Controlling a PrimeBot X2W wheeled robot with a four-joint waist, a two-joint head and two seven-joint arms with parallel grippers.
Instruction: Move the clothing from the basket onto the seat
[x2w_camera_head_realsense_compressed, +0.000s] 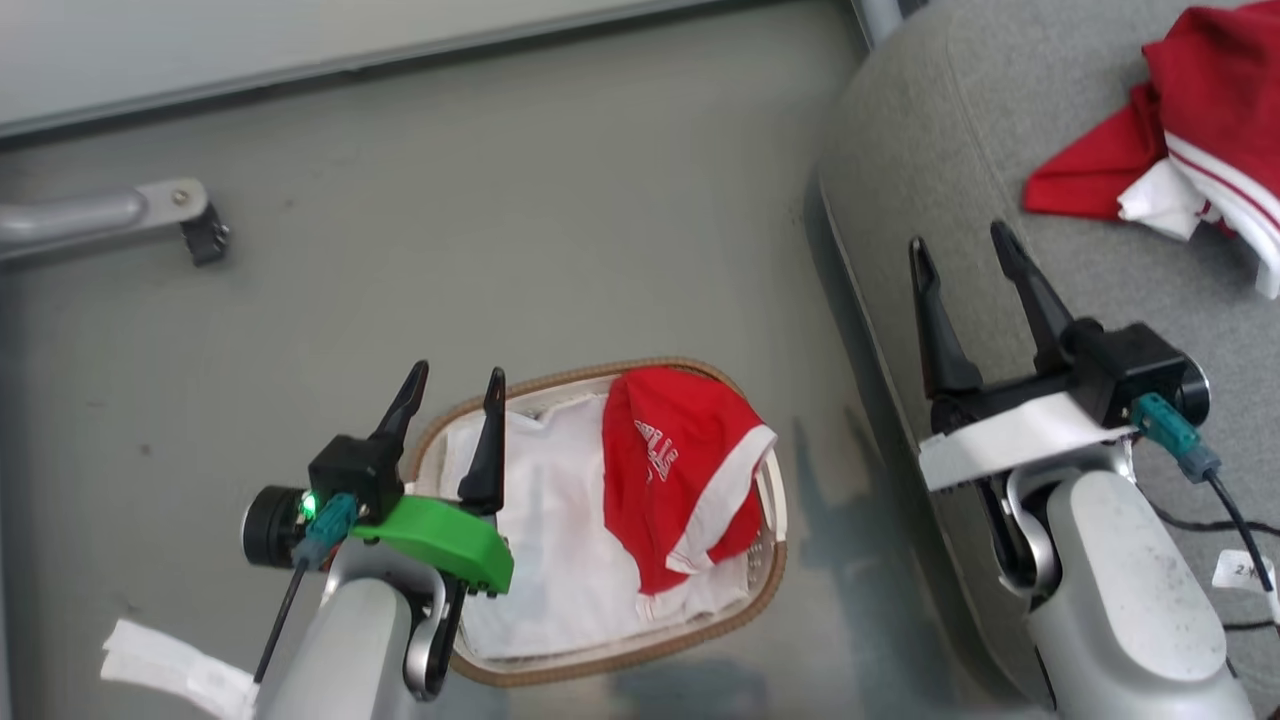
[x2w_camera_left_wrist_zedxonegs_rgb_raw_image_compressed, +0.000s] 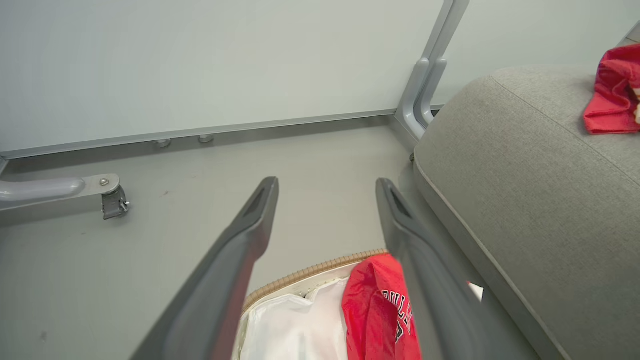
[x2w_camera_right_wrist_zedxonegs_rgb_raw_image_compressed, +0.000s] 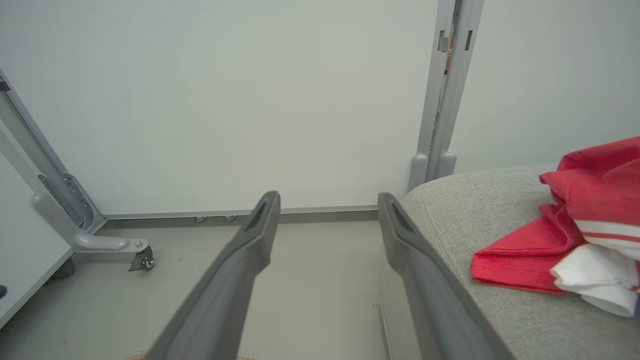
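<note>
Head view: the left gripper (x2w_camera_head_realsense_compressed: 457, 372) and right gripper (x2w_camera_head_realsense_compressed: 958, 238) are open and empty. One red garment (x2w_camera_head_realsense_compressed: 670, 470) lies in the basket (x2w_camera_head_realsense_compressed: 560, 380), the other garment (x2w_camera_head_realsense_compressed: 1210, 110) on the seat (x2w_camera_head_realsense_compressed: 1000, 150). Grabbing the first could pinch the white liner (x2w_camera_head_realsense_compressed: 560, 520) too

Oval cream basket (x2w_camera_head_realsense_compressed: 560, 380) with brown woven rim and white lining, upright on the floor just beside the grey sofa (x2w_camera_head_realsense_compressed: 1000, 150), off its rounded, seamed edge. Inside, at the end nearer the sofa, a red jersey (x2w_camera_head_realsense_compressed: 670, 470) with white lettering and white hem, bunched up against the rim. On the sofa cushion, well in from the edge, a second red garment (x2w_camera_head_realsense_compressed: 1210, 110), crumpled, white striped hem showing.
</note>
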